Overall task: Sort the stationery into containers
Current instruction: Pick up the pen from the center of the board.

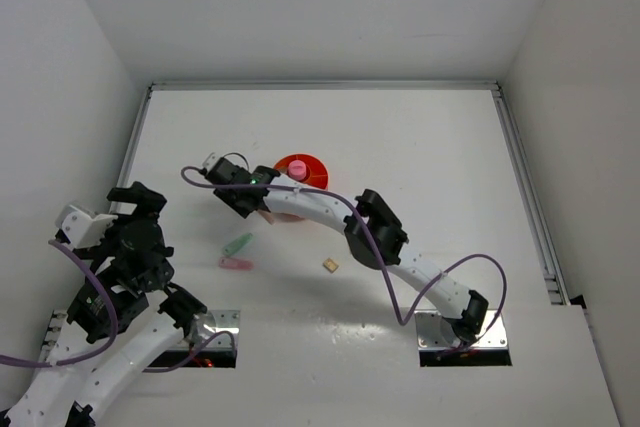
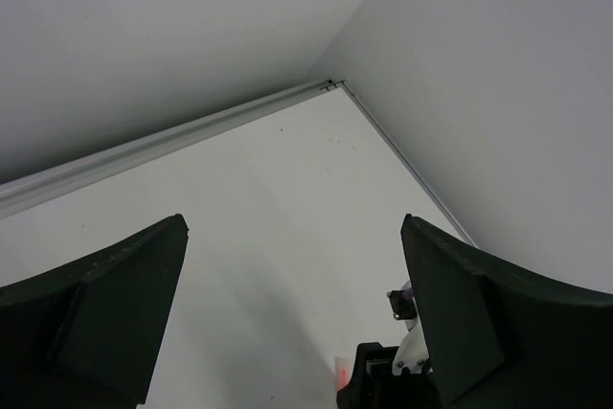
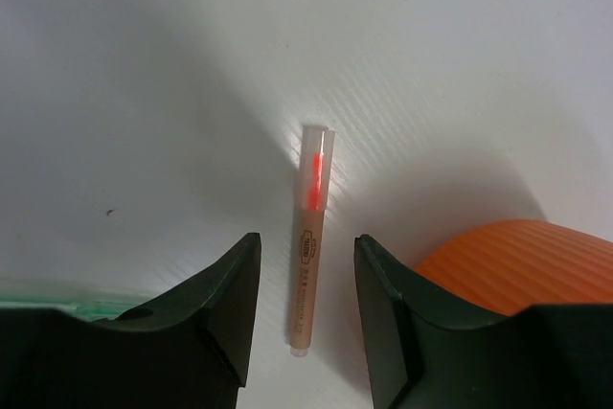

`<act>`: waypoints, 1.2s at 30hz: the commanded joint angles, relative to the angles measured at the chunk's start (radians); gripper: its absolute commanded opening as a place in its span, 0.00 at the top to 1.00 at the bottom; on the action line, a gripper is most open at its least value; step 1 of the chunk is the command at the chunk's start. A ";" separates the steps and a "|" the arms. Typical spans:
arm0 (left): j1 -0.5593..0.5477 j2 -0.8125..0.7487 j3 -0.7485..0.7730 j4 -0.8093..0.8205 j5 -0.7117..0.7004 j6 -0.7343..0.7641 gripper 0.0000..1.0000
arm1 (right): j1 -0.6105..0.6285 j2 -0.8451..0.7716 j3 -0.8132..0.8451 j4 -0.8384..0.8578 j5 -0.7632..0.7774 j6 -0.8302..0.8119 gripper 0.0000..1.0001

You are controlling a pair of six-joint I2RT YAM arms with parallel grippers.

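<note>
The job looks just begun. In the top view the pink capsule (image 1: pixel 297 169) sits in the middle cup of the orange tub (image 1: pixel 318 165). I can see nothing else in the tub.

Four pieces lie out on the table (image 1: pixel 420 147). A mint stick (image 1: pixel 238 244) and a pink stick (image 1: pixel 236 264) lie close together at 7 o'clock from the tub. A small beige block (image 1: pixel 331 264) lies at 5 o'clock from the tub. A tan stick (image 3: pixel 314 208) lies just beside the tub (image 3: pixel 517 256), which is at 4 o'clock from it in the right wrist view.

The right gripper (image 3: pixel 305 246) is over the tan stick. Its jaws are half spread, one on each side, with a gap on both sides. It is not pinching the stick yet. I think this stick goes in next.

The left gripper (image 2: pixel 292 237) is spread wide and holds nothing. It points at a far corner of the table.
</note>
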 commanded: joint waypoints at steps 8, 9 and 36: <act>0.009 0.008 0.000 0.037 -0.003 0.029 0.00 | -0.012 0.037 -0.002 0.045 -0.025 0.011 0.55; 0.009 0.008 0.000 0.037 -0.003 0.029 0.00 | -0.012 0.046 -0.002 0.045 -0.034 0.011 0.55; 0.009 -0.001 0.000 0.037 -0.003 0.029 0.00 | -0.070 0.065 -0.060 -0.003 -0.272 0.066 0.57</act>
